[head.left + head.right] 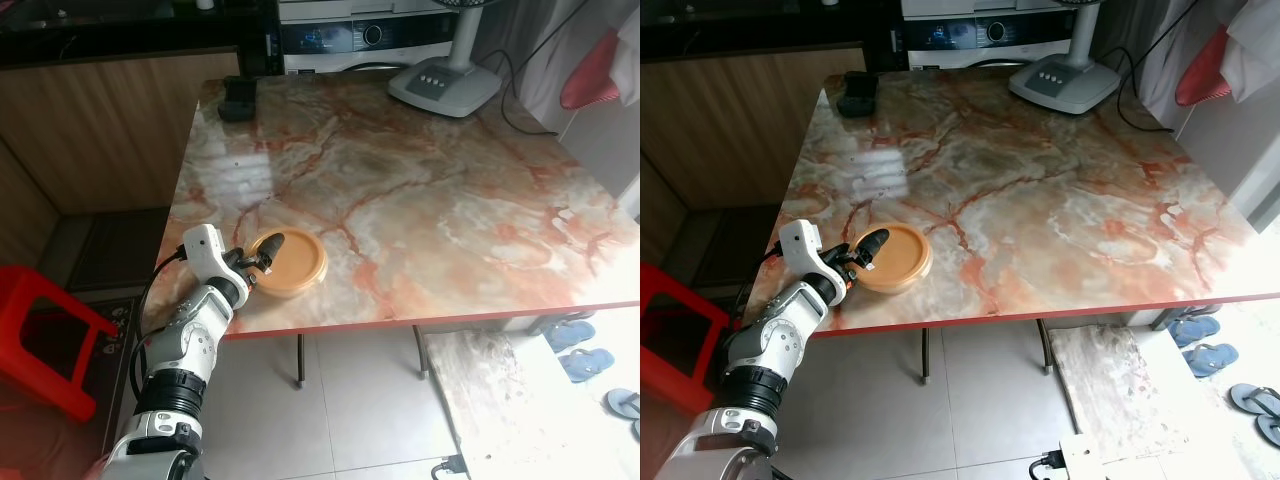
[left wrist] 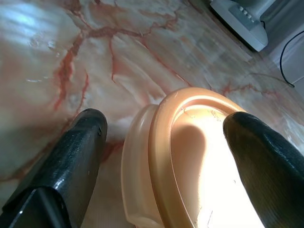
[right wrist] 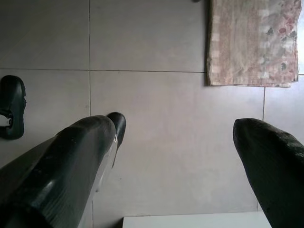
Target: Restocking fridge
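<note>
A round orange lidded container (image 1: pixel 292 262) lies flat on the marble table (image 1: pixel 420 200), close to its front left edge. My left gripper (image 1: pixel 256 263) reaches in from the left at the container's near rim. In the left wrist view the left gripper (image 2: pixel 166 128) is open, with one black finger (image 2: pixel 80 152) outside the container's wall and the other (image 2: pixel 261 156) over its lid (image 2: pixel 209 156). A small gap shows between the outer finger and the wall. My right gripper (image 3: pixel 175 128) hangs open over the tiled floor with nothing between its fingers.
A fan base (image 1: pixel 445 85) stands at the table's far right and a small black object (image 1: pixel 238 98) at its far left. A red stool (image 1: pixel 45 340) sits on the floor to my left. A patterned mat (image 1: pixel 500 400) and slippers (image 1: pixel 580 350) lie to the right.
</note>
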Controlling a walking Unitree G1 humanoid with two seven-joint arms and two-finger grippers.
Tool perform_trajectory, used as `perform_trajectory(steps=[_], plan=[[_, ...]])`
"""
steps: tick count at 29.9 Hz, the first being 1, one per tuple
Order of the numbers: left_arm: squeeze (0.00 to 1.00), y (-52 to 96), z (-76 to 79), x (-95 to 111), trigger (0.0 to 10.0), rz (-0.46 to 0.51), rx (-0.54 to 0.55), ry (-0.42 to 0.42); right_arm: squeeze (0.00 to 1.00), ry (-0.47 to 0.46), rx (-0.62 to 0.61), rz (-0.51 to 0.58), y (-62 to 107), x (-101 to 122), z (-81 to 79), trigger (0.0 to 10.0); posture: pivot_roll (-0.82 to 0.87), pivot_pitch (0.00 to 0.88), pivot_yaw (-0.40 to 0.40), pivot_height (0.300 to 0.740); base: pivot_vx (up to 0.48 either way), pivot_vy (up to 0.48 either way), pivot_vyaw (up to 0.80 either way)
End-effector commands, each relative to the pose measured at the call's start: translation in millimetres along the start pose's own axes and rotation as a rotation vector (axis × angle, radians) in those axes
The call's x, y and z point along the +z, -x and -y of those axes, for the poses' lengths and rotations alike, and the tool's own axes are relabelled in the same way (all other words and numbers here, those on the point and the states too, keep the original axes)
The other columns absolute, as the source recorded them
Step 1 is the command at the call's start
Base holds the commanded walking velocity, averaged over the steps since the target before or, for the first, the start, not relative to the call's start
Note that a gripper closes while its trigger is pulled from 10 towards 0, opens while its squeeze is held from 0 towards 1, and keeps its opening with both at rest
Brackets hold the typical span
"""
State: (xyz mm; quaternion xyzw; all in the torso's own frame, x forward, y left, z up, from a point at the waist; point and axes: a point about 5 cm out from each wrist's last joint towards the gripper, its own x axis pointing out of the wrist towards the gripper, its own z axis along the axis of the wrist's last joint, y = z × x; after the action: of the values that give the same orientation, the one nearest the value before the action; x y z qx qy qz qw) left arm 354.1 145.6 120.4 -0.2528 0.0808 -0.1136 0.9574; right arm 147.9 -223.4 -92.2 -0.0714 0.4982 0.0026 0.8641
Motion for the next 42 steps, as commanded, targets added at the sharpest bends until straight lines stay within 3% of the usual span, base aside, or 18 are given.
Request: perform_trajectory(steps=[1,12,13,14,15,16,28,42], plan=[[0.00,-0.8,0.7,-6.7,10.0,-0.033,-0.006,0.029,0.00,0.013,0.003,-0.006,0.4,-1.9,0.1,10.0,0.03,0.081,0.010,0.740,0.000,0.000,0.00],[0.00,-4.6,-1.4,-14.5,10.0,-0.052,0.023,0.154,0.00,0.021,0.003,-0.007,0.4,-1.8,0.5,10.0,0.03,0.081,0.006,0.740,0.000,0.000,0.00],[0.00,-5.5,-0.7,-14.1,7.7,-0.051,0.022,0.163,0.00,0.022,0.003,-0.007,0.4,-1.7,0.5,10.0,0.03,0.081,0.006,0.740,0.000,0.000,0.00],[0.00,-6.2,0.1,-13.3,4.4,-0.049,0.021,0.166,0.00,0.024,0.003,-0.007,0.4,-1.8,0.6,10.0,0.03,0.081,0.006,0.740,0.000,0.000,0.00],[0.00,-6.2,0.1,-13.3,4.4,-0.049,0.021,0.166,0.00,0.024,0.003,-0.007,0.4,-1.8,0.6,10.0,0.03,0.081,0.006,0.740,0.000,0.000,0.00],[0.00,-6.8,0.8,-12.6,0.0,-0.045,0.020,0.170,0.00,0.026,0.003,-0.008,0.4,-1.8,0.7,10.0,0.03,0.081,0.006,0.740,0.000,0.000,0.00],[0.00,-8.8,1.3,-11.1,0.0,-0.038,0.026,0.197,0.00,0.052,0.005,-0.019,0.3,-2.0,1.0,10.0,0.03,0.082,0.005,0.740,0.000,0.000,0.00],[0.00,-5.1,-2.7,-6.9,0.0,-0.020,0.031,0.158,0.00,0.062,0.003,-0.022,0.2,-1.4,1.5,10.0,0.03,0.081,0.003,0.740,0.000,0.000,0.00]])
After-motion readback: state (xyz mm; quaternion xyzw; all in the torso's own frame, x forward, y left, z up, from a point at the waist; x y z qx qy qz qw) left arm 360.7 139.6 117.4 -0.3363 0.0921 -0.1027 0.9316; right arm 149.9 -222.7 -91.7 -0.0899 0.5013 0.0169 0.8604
